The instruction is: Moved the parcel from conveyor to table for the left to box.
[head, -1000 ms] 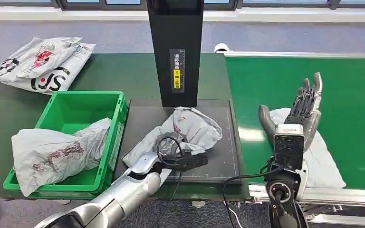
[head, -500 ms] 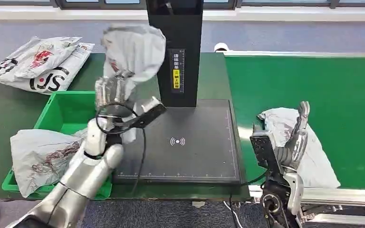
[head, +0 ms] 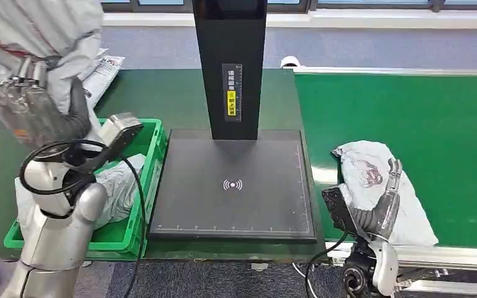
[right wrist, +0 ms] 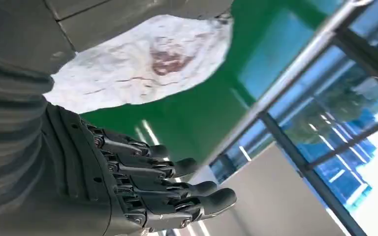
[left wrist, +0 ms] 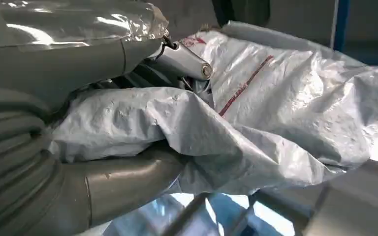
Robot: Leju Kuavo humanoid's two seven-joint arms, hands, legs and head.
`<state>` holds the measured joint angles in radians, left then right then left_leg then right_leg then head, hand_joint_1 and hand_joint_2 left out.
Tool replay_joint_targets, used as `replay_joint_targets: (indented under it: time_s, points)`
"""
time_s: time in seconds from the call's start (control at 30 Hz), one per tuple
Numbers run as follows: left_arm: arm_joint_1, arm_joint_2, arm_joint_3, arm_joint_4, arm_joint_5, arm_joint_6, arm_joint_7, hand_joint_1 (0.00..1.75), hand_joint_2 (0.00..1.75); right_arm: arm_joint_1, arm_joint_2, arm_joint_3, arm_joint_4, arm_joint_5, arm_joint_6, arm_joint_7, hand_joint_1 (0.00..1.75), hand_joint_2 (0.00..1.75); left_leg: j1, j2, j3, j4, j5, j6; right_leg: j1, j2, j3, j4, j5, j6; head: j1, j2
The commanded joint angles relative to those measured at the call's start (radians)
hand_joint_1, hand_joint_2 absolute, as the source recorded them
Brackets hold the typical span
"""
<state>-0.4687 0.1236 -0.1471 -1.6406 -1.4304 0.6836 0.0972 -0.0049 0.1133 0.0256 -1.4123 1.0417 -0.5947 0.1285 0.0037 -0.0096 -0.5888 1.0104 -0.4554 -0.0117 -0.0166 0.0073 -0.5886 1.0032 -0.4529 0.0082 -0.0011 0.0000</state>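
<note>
Swinging left over the green bin (head: 152, 133), the left hand (head: 28, 108) grasps its grey parcel (head: 43, 28), lifted off the scan pad (head: 233, 186); boxing looks imminent; the right hand (head: 382, 208), fingers released, hovers over the conveyor parcel (head: 363, 164).

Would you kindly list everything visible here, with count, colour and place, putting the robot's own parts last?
Held parcel: one, grey with red print, lifted in the left hand above the crate.
Parcel on conveyor: one, grey with red print, near edge of the belt, beside the right hand.
Parcel in crate: one, grey, inside the crate.
Parcels on table: a pile, white with red and black print, far left; count unclear.
Crate: one, green, on the table left of the scan pad.
Scan pad: one, black, table centre.
Scanner post: one, black, behind the pad.
Conveyor belt: one, green, right.
Left hand: grips the held parcel.
Right hand: fingers apart, holding nothing.
</note>
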Motion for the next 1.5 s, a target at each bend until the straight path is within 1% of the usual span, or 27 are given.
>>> replay_joint_targets:
  time_s: [0.03, 0.07, 0.13, 0.17, 0.2, 0.23, 0.3, 0.4, 0.43, 0.5, 0.67, 0.73, 0.8, 0.83, 0.87, 0.93, 1.03, 1.07, 1.17, 1.2, 1.23, 1.27, 1.3, 1.33, 1.4, 1.47, 1.5]
  points:
    - [0.146, 0.059, 0.297, -0.023, -0.098, -0.067, 0.020, 1.75, 1.75, 0.020, 0.020, -0.140, 0.138, 0.100, 0.013, 0.081, 0.00, 1.75, 0.001, 0.006, 0.006, -0.004, -0.001, -0.001, 0.001, 0.005, 0.004, -0.004, 0.001, -0.002, 0.000, 0.000]
    - [0.165, 0.060, 0.290, 0.003, -0.122, -0.093, 0.027, 1.75, 1.75, 0.022, 0.023, -0.151, 0.139, 0.111, 0.032, 0.091, 0.00, 1.75, -0.001, 0.003, 0.005, -0.003, 0.000, -0.001, 0.000, 0.003, 0.002, -0.002, 0.000, -0.001, 0.000, 0.000]
    - [0.189, 0.043, 0.251, 0.077, -0.140, -0.224, 0.061, 1.75, 1.75, 0.022, 0.034, -0.181, 0.137, 0.158, 0.071, 0.126, 0.00, 1.75, 0.000, 0.004, 0.008, -0.007, 0.000, -0.001, 0.001, 0.002, 0.006, -0.006, 0.000, -0.002, 0.000, 0.000]
    - [0.185, 0.038, 0.223, 0.114, -0.140, -0.274, 0.072, 1.75, 1.75, 0.023, 0.038, -0.190, 0.133, 0.173, 0.082, 0.131, 0.00, 1.75, 0.000, 0.004, 0.008, -0.007, 0.000, -0.001, 0.001, 0.002, 0.006, -0.006, 0.000, -0.003, 0.000, 0.000]
    - [0.175, 0.031, 0.200, 0.159, -0.139, -0.314, 0.087, 1.75, 1.75, 0.025, 0.042, -0.197, 0.126, 0.186, 0.090, 0.136, 0.00, 1.75, 0.000, 0.001, 0.006, -0.005, 0.000, 0.000, 0.001, 0.000, 0.005, -0.005, -0.001, -0.002, 0.000, 0.000]
    - [0.160, 0.042, 0.162, 0.217, -0.140, -0.388, 0.110, 1.75, 1.75, 0.027, 0.047, -0.204, 0.115, 0.197, 0.103, 0.136, 0.00, 1.75, 0.000, 0.000, 0.006, -0.005, 0.001, 0.000, 0.001, -0.002, 0.005, -0.005, -0.001, -0.002, 0.000, 0.000]
    - [0.146, 0.043, 0.145, 0.262, -0.140, -0.380, 0.121, 1.75, 1.75, 0.028, 0.049, -0.207, 0.106, 0.203, 0.109, 0.138, 0.00, 1.75, 0.000, -0.004, 0.005, -0.005, 0.002, 0.000, 0.001, -0.006, 0.006, -0.005, -0.001, -0.002, 0.000, 0.000]
    - [0.142, 0.045, 0.145, 0.264, -0.139, -0.381, 0.121, 1.75, 1.75, 0.027, 0.050, -0.207, 0.105, 0.204, 0.110, 0.138, 0.00, 1.75, 0.001, -0.001, 0.005, -0.004, 0.001, 0.000, 0.001, -0.003, 0.004, -0.005, -0.001, -0.002, 0.000, 0.000]
    - [0.139, 0.049, 0.148, 0.262, -0.137, -0.386, 0.119, 1.75, 1.75, 0.027, 0.051, -0.206, 0.105, 0.204, 0.110, 0.138, 0.00, 1.75, 0.000, 0.000, 0.002, -0.002, 0.000, 0.000, 0.000, -0.002, 0.002, -0.002, -0.001, -0.002, 0.000, 0.000]
    - [0.139, 0.049, 0.148, 0.262, -0.137, -0.386, 0.119, 1.75, 1.75, 0.027, 0.051, -0.206, 0.105, 0.204, 0.110, 0.138, 0.00, 1.75, 0.001, 0.000, 0.003, -0.003, 0.000, 0.000, 0.002, -0.003, 0.003, -0.004, 0.000, -0.002, 0.000, 0.000]
    - [0.141, 0.050, 0.148, 0.252, -0.136, -0.392, 0.118, 1.75, 1.75, 0.027, 0.052, -0.207, 0.106, 0.204, 0.111, 0.138, 0.00, 1.75, 0.000, 0.001, 0.002, -0.001, 0.000, 0.000, 0.001, -0.001, 0.000, -0.002, 0.000, -0.002, 0.000, 0.000]
    - [0.141, 0.050, 0.148, 0.252, -0.136, -0.392, 0.118, 1.75, 1.75, 0.027, 0.052, -0.207, 0.106, 0.204, 0.111, 0.138, 0.00, 1.75, 0.001, 0.001, 0.004, -0.003, 0.000, -0.001, 0.001, -0.002, 0.002, -0.003, 0.000, -0.002, 0.000, 0.000]
    - [0.141, 0.050, 0.148, 0.252, -0.136, -0.392, 0.118, 1.75, 1.75, 0.027, 0.052, -0.207, 0.106, 0.204, 0.111, 0.138, 0.00, 1.75, 0.000, 0.001, 0.001, -0.001, 0.000, -0.001, 0.000, -0.001, -0.001, -0.001, 0.000, -0.002, 0.000, 0.000]
    - [0.144, 0.050, 0.148, 0.250, -0.136, -0.414, 0.119, 1.75, 1.75, 0.027, 0.053, -0.209, 0.105, 0.206, 0.114, 0.139, 0.00, 1.75, 0.001, 0.001, 0.002, -0.001, 0.000, -0.001, 0.001, -0.002, 0.001, -0.002, 0.000, -0.002, 0.000, 0.000]
    - [0.140, 0.052, 0.145, 0.272, -0.140, -0.468, 0.123, 1.75, 1.75, 0.024, 0.055, -0.209, 0.103, 0.212, 0.123, 0.138, 0.00, 1.75, 0.000, 0.001, 0.001, -0.001, 0.000, -0.001, 0.001, -0.001, 0.000, -0.001, 0.000, -0.002, 0.000, 0.000]
    - [0.106, 0.053, 0.131, 0.380, -0.140, -0.487, 0.117, 1.75, 1.75, 0.014, 0.058, -0.205, 0.100, 0.224, 0.138, 0.140, 0.00, 1.75, 0.000, 0.001, 0.002, -0.001, 0.000, 0.000, 0.000, -0.001, 0.000, -0.002, 0.000, -0.002, 0.000, 0.000]
    - [0.064, 0.040, 0.106, 0.498, -0.125, -0.469, 0.082, 1.75, 1.75, 0.003, 0.058, -0.200, 0.104, 0.240, 0.161, 0.151, 0.00, 1.75, 0.000, -0.001, 0.003, -0.003, 0.001, -0.001, 0.001, -0.003, 0.001, -0.003, 0.000, -0.002, 0.000, 0.000]
    - [0.056, 0.034, 0.096, 0.519, -0.109, -0.469, 0.068, 1.75, 1.75, 0.000, 0.056, -0.200, 0.110, 0.244, 0.167, 0.155, 0.00, 1.75, 0.000, -0.001, 0.001, -0.001, 0.001, 0.000, 0.000, -0.003, 0.000, -0.001, 0.000, -0.002, 0.000, 0.000]
    - [0.045, 0.026, 0.062, 0.559, -0.100, -0.490, 0.071, 1.75, 1.75, -0.013, 0.050, -0.193, 0.141, 0.249, 0.184, 0.162, 0.00, 1.75, 0.001, -0.001, 0.002, -0.002, 0.002, 0.000, 0.001, -0.004, 0.002, -0.003, 0.000, -0.002, 0.000, 0.000]
    - [0.043, 0.023, 0.049, 0.585, -0.085, -0.498, 0.070, 1.33, 1.75, -0.025, 0.046, -0.185, 0.170, 0.253, 0.200, 0.166, 0.00, 1.75, 0.000, 0.000, 0.002, -0.001, 0.001, 0.000, 0.000, -0.003, 0.000, -0.002, 0.000, -0.002, 0.000, 0.000]
    - [0.046, 0.029, 0.034, 0.598, -0.084, -0.495, 0.070, 0.00, 1.75, -0.034, 0.041, -0.180, 0.190, 0.269, 0.207, 0.181, 0.00, 1.75, 0.000, -0.001, 0.002, -0.002, 0.001, 0.000, 0.001, -0.003, 0.001, -0.003, 0.000, -0.002, 0.000, 0.000]
    - [0.053, 0.031, 0.027, 0.607, -0.084, -0.494, 0.072, 0.00, 1.75, -0.042, 0.037, -0.176, 0.209, 0.279, 0.208, 0.189, 0.00, 1.75, 0.000, 0.000, 0.003, -0.002, 0.001, 0.000, 0.001, -0.002, 0.002, -0.003, 0.000, -0.002, 0.000, 0.000]
    - [0.066, 0.027, 0.022, 0.624, -0.066, -0.516, 0.065, 0.00, 1.75, -0.052, 0.025, -0.170, 0.247, 0.325, 0.211, 0.230, 0.00, 1.75, 0.000, 0.001, 0.004, -0.003, 0.001, 0.000, 0.001, -0.001, 0.002, -0.003, 0.000, -0.002, 0.000, 0.000]
    - [0.083, 0.022, 0.017, 0.633, -0.053, -0.514, 0.063, 0.00, 1.75, -0.062, 0.018, -0.172, 0.282, 0.341, 0.204, 0.246, 0.00, 1.75, 0.001, 0.001, 0.004, -0.003, 0.001, 0.000, 0.001, -0.002, 0.003, -0.005, 0.001, -0.002, 0.000, 0.000]
    - [0.096, 0.016, 0.009, 0.650, -0.045, -0.503, 0.065, 0.00, 1.75, -0.069, 0.009, -0.185, 0.328, 0.335, 0.198, 0.245, 0.00, 1.75, 0.001, 0.003, 0.007, -0.006, 0.001, 0.000, 0.001, 0.000, 0.005, -0.007, 0.002, -0.002, 0.000, 0.000]
    - [0.087, 0.012, 0.005, 0.665, -0.019, -0.516, 0.057, 0.00, 1.75, -0.082, 0.004, -0.196, 0.370, 0.344, 0.197, 0.254, 0.00, 1.75, 0.000, 0.002, 0.004, -0.002, 0.000, 0.000, 0.000, 0.000, 0.002, -0.003, 0.000, -0.002, 0.000, 0.000]
    - [0.081, 0.013, 0.003, 0.665, -0.009, -0.525, 0.054, 0.00, 1.75, -0.083, 0.002, -0.200, 0.381, 0.347, 0.198, 0.255, 0.00, 1.75, 0.001, 0.001, 0.005, -0.003, 0.000, 0.000, 0.001, -0.001, 0.004, -0.005, 0.001, -0.002, 0.000, 0.000]
